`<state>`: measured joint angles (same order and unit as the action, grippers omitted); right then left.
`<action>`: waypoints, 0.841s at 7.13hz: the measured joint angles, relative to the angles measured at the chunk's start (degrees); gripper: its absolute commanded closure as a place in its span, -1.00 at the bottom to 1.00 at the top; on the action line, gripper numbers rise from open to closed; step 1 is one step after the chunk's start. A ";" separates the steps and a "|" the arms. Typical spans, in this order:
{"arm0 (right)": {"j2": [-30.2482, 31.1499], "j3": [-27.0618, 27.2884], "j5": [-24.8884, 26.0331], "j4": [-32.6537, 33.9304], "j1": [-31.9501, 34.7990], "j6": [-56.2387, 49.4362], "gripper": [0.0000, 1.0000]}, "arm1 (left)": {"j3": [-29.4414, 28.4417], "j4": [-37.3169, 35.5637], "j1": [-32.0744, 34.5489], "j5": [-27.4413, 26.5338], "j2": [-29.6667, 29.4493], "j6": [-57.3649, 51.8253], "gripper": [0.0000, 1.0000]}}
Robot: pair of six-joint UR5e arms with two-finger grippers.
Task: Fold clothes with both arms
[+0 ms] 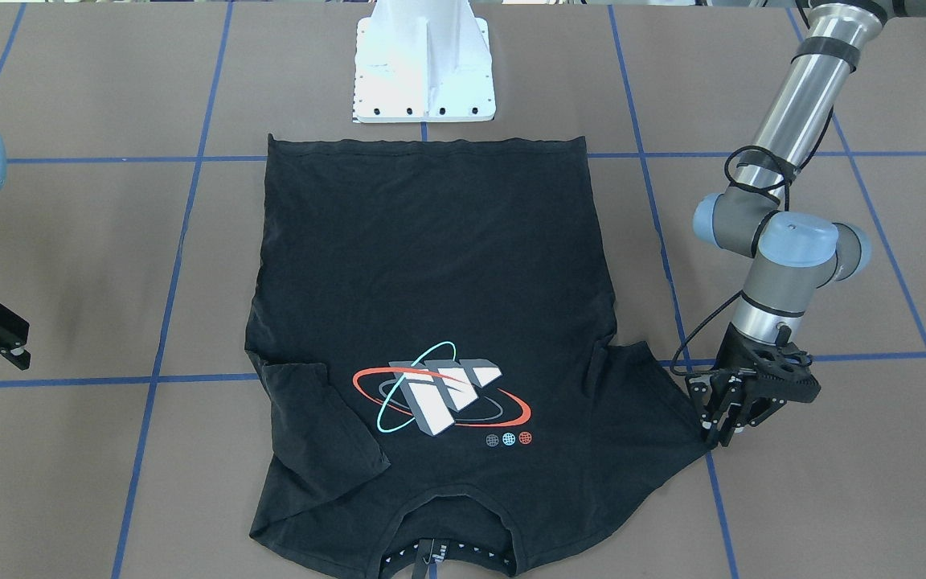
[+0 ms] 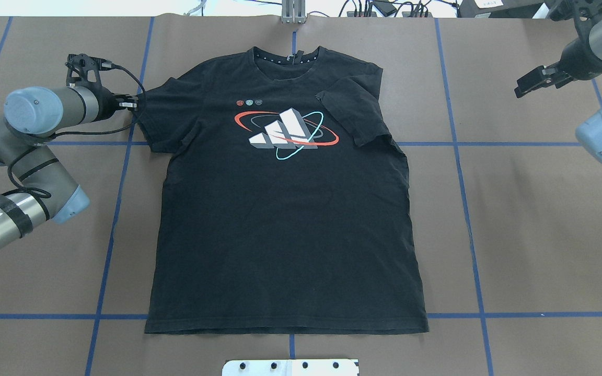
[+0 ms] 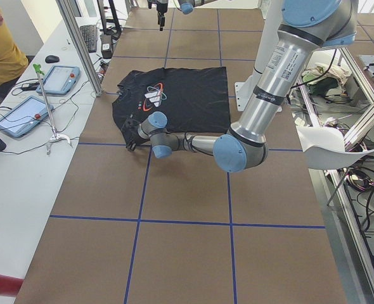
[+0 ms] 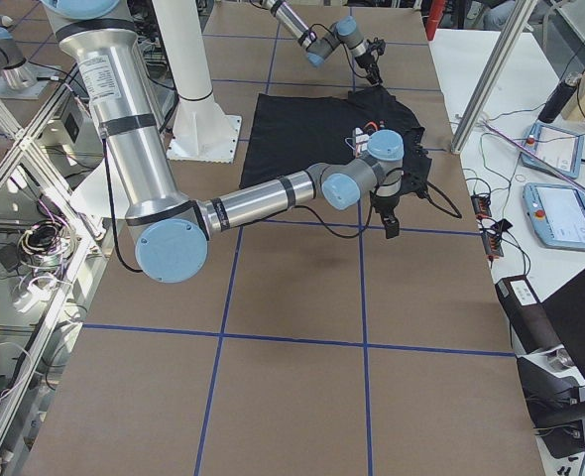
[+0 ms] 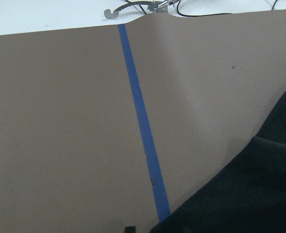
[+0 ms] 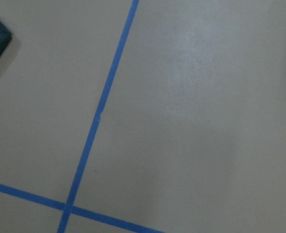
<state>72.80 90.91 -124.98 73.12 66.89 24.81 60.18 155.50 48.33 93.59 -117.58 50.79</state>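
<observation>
t-shirt: the T-shirt (image 2: 285, 224) lies flat, print (image 2: 285, 133) up, in the middle of the bench (image 2: 531, 235). The hem is toward the robot-side edge and the collar (image 2: 286, 56) toward the far edge. I guess it's spread like that so each arm can reach its own side.
right-side sleeve (image 2: 356, 112): flipped in over the chest, just beside the print, so that side looks done.
left-side sleeve (image 2: 162, 112): out flat on the bench, the one left to fold.
left end effector (image 1: 720, 430): fingertips down at that sleeve's outer tip, touching the cloth. Honestly can't tell if it's pinched on it or not. Grabbing the very tip should give a clean flip inward.
right end effector (image 2: 533, 83): jaws look apart, carrying nothing. It hangs over bare bench near the far right corner, well apart from the shirt, probably just keeping clear.
next: my guess is the left-side sleeve comes in to match.
</observation>
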 measured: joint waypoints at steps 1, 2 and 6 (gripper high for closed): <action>-0.09 -0.02 0.00 0.00 -0.01 0.04 -1.00 | 0.09 0.15 0.00 0.01 0.06 0.06 1.00; -0.15 -0.03 0.00 0.00 -0.01 0.06 -1.00 | 0.20 0.24 0.03 0.01 0.11 0.08 1.00; -0.33 0.04 0.00 0.00 -0.01 0.39 -1.00 | 9.29 -6.74 0.81 0.68 -0.48 0.11 1.00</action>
<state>72.47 90.95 -124.98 73.13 66.88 25.19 69.47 148.76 49.15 94.27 -118.06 50.90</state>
